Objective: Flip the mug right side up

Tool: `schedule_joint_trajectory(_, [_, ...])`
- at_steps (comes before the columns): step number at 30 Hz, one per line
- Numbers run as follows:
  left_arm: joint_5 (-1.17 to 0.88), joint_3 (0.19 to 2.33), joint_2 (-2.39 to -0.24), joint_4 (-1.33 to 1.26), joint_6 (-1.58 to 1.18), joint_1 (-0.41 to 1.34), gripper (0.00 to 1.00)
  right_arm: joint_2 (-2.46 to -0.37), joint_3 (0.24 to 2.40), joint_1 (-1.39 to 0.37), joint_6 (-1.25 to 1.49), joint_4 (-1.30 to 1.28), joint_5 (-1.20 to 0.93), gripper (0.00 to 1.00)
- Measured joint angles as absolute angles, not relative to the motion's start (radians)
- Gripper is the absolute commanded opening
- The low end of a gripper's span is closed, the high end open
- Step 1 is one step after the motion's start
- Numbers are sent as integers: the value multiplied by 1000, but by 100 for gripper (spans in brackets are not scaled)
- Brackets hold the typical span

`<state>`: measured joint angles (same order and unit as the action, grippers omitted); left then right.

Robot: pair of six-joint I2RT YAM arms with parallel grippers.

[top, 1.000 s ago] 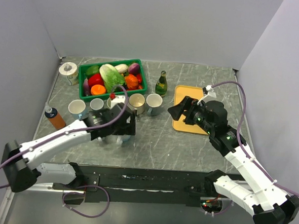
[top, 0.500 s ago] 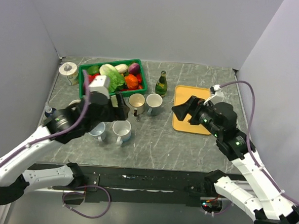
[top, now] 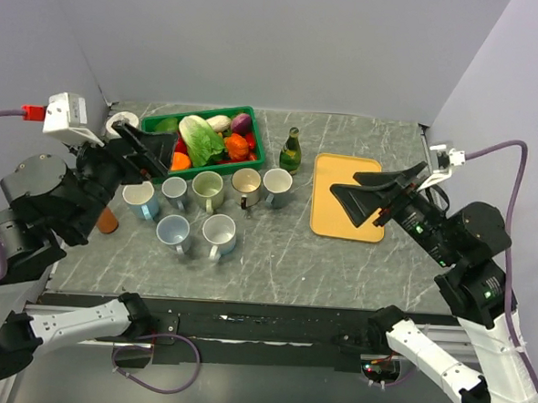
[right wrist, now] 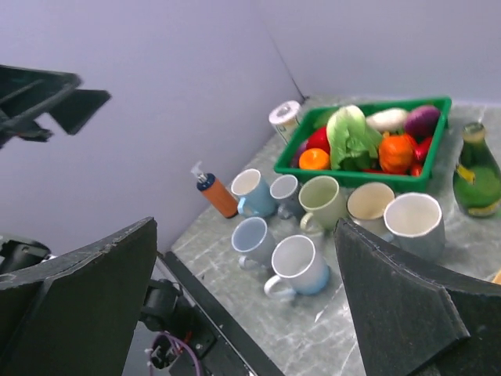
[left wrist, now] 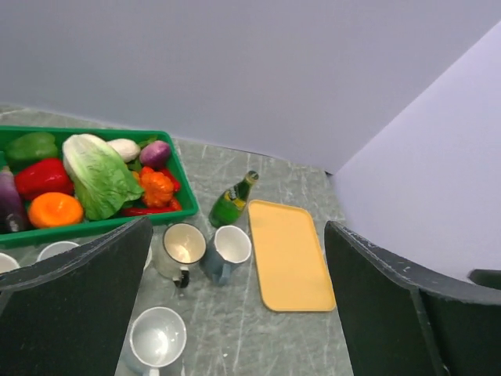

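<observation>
Several mugs stand on the grey table, all with their mouths up. The back row holds a light blue mug (top: 138,198), a small grey mug (top: 174,191), a green mug (top: 207,190), a cream mug (top: 245,185) and a blue-grey mug (top: 277,186). In front stand a blue mug (top: 172,232) and a white-and-blue mug (top: 218,235). My left gripper (top: 149,153) hangs high over the left side, open and empty. The right gripper (top: 365,191) hovers high above the yellow tray, also open and empty. Its wrist view shows the front white-and-blue mug (right wrist: 297,265) far below.
A green crate (top: 254,155) of vegetables sits behind the mugs. A green bottle (top: 291,151) stands beside it, and a yellow tray (top: 341,215) lies to the right. An orange pump bottle (top: 108,219) and a tape roll (top: 121,124) are by the left wall.
The left arm has lifted up and to the left, away from the two front mugs, which now show fully. The right arm has risen and drawn back to the right.
</observation>
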<state>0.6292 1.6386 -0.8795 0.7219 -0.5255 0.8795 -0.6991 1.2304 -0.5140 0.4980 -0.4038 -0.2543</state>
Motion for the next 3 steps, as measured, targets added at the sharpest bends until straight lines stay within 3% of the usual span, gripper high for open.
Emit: schedule_joint_trajectory(3, [656, 1639, -886, 727, -513, 879, 96, -697, 1245, -514, 492, -401, -264, 100])
